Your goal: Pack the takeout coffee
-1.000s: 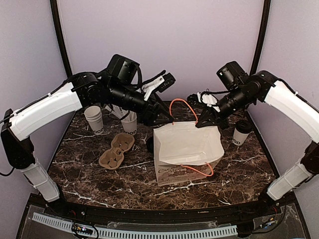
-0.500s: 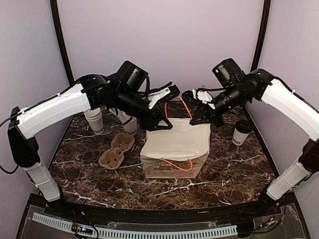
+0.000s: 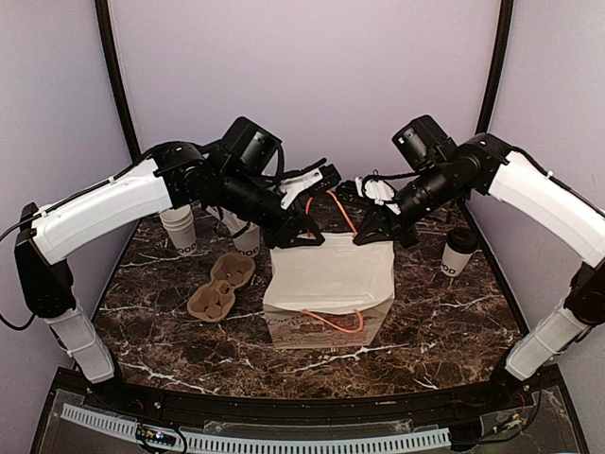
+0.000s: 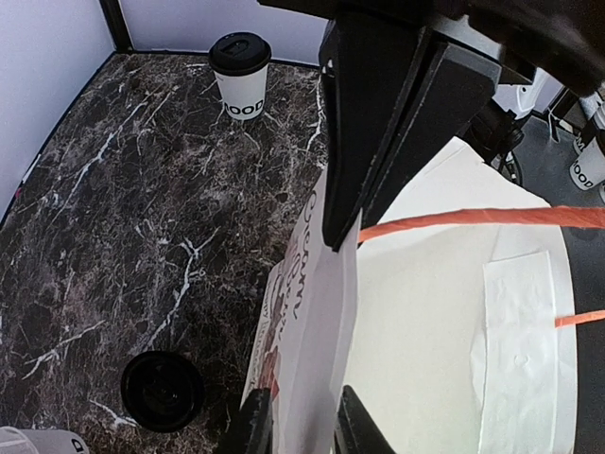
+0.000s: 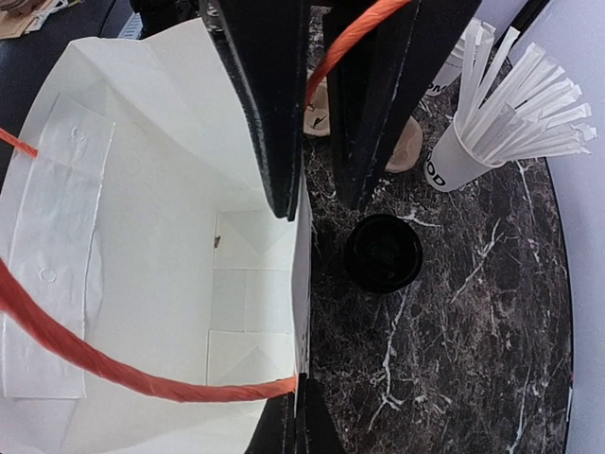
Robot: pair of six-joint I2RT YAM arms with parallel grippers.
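The white paper bag [image 3: 331, 284] stands nearest on the dark marble table [image 3: 444, 326], upright at the middle with its mouth open. One orange handle [image 3: 333, 322] droops over its near wall and the other arcs up from the far rim. At 9 o'clock of the bag, close beside it, lies a brown pulp cup carrier [image 3: 222, 287]. Both arms reach in over the bag's far rim. The left gripper [image 3: 302, 238] sits at the left end of that rim. Its jaws stand narrowly apart astride the paper, which lies against the inner finger, and a sliver of table shows before the outer one. The right gripper [image 3: 371, 235] has the right end of the rim, its jaws pinched together on the paper. Just beyond the rim, toward 11 o'clock, a loose black lid [image 5: 382, 253] lies flat on the table. The takeout coffee [image 3: 460, 253] stands upright on the table at 3 o'clock of the bag, apart from it and outside it. Its black dome lid is on, dark lettering shows near its base, and neither gripper touches it. Farther off, at 10 o'clock, stand a white cup of white straws [image 5: 473, 142] and a lidless stack of white cups [image 3: 178, 227].
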